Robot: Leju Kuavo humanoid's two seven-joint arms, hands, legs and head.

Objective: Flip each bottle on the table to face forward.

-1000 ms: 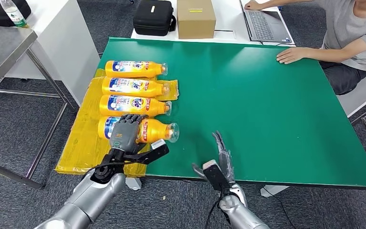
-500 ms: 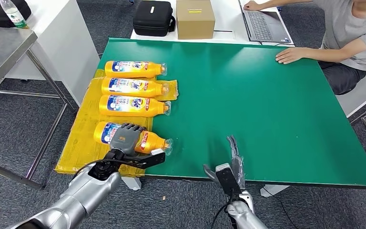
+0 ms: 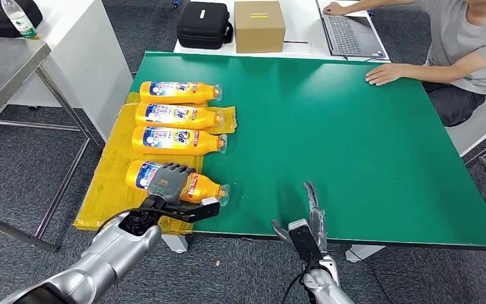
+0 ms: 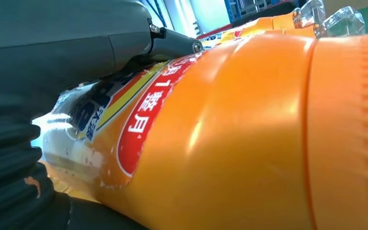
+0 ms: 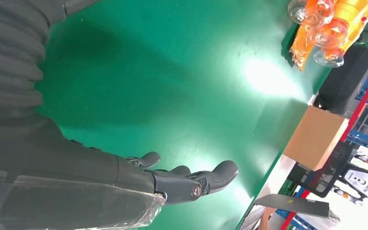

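Four orange detergent bottles lie on their sides along the left of the green table, caps pointing right. The far three lie in a row with their labels up. The nearest bottle lies slightly askew near the front edge, and my left hand grips its body from above. In the left wrist view this bottle is very close, with my fingers over its label. My right hand hovers open and flat at the front edge, also as the right hand in its wrist view.
A yellow plastic sheet lies under the bottles and hangs off the left edge. A person sits at the far right with a hand on the table, beside a laptop. A cardboard box and black case stand behind.
My left hand has drawn the nearest bottle toward the front edge and turned it slightly askew. My right hand has drawn back and to the right, toward the table's edge.
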